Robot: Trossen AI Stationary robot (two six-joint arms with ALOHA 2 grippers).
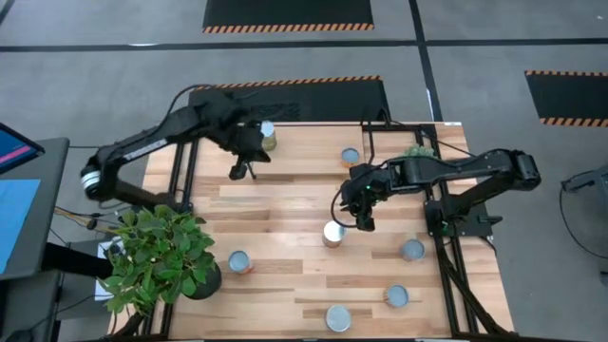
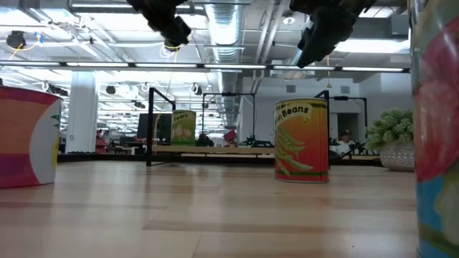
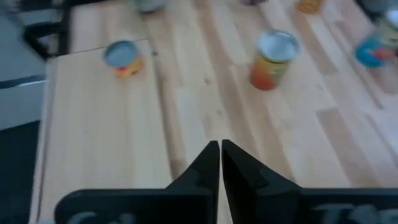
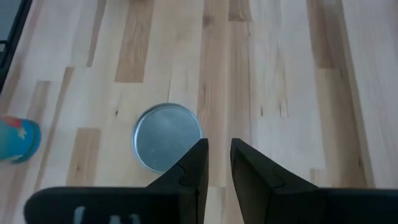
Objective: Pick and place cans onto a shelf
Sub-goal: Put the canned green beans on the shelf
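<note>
From above, the right gripper [image 1: 364,224] hung just beside the upright middle can [image 1: 332,233], far nearer than the empty, pinched-shut left gripper [image 1: 236,173]; in the right wrist view, its fingers [image 4: 193,163] stood slightly parted, holding nothing, the can's lid [image 4: 166,137] just off to one side.

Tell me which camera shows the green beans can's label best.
The low view: the green beans can stands side-on, label readable. The high view and right wrist view show mostly its silvery top; the left wrist view shows it blurred, from above.
</note>
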